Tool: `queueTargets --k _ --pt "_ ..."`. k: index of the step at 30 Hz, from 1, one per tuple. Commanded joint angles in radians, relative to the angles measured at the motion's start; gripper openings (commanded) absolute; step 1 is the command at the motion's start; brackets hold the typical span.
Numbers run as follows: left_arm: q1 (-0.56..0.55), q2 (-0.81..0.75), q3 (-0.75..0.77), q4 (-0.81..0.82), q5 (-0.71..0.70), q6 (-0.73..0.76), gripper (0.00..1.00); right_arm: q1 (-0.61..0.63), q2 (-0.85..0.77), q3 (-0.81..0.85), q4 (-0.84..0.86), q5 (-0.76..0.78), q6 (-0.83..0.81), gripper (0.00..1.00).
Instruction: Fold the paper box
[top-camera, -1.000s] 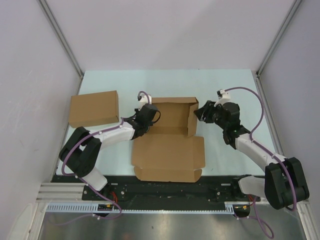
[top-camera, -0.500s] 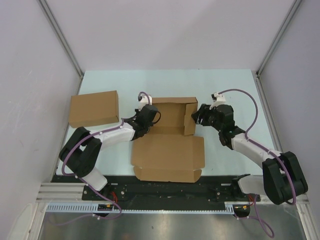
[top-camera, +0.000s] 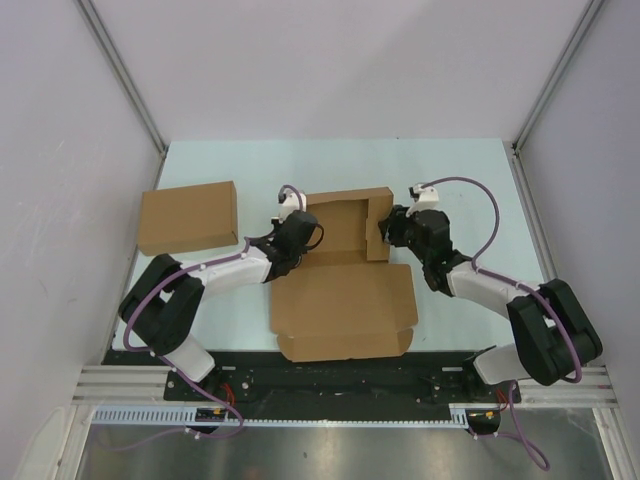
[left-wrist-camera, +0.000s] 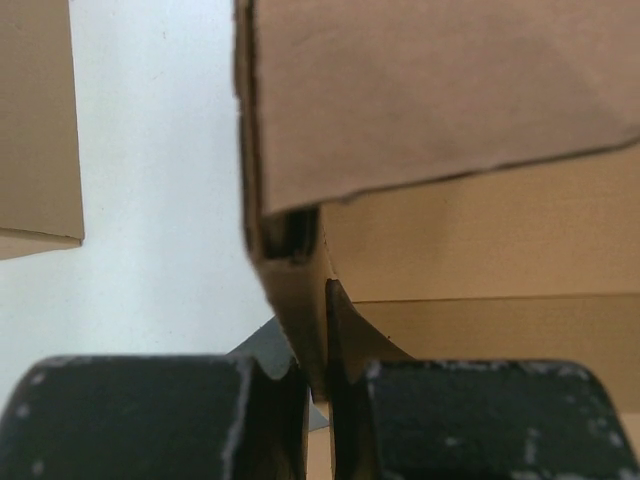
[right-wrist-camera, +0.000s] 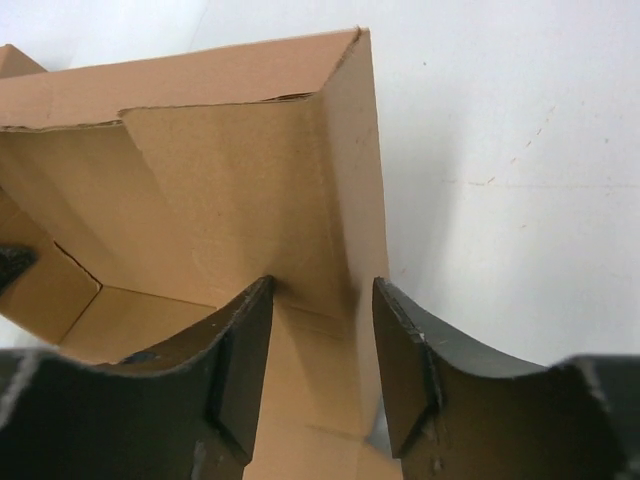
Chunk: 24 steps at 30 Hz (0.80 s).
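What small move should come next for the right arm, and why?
Probably close the right jaws. They stand open astride the upright right side wall of the brown die-cut cardboard box, not yet pinching it, while the left jaws are shut on the left wall. A grip there would likely steady that wall for the next fold.

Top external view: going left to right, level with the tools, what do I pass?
Closed cardboard box → left tool, pinching a side wall → paper box → right tool, straddling the opposite wall.
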Motion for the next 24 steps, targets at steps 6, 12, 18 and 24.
queueTargets --k 6,12,18,24 --pt "-0.024 -0.022 -0.012 -0.014 -0.002 0.053 0.00 0.054 0.025 0.048 0.075 0.133 -0.079 0.55" --pt "-0.023 -0.018 0.002 -0.020 -0.003 0.058 0.00 0.057 0.039 0.073 0.010 0.122 -0.109 0.59" --pt "-0.021 -0.028 0.019 -0.031 0.020 0.059 0.00 0.057 0.040 0.071 0.006 0.128 -0.103 0.61" --pt "-0.021 -0.061 0.027 -0.031 0.057 0.084 0.00 0.005 0.017 0.073 0.070 0.053 -0.062 0.64"
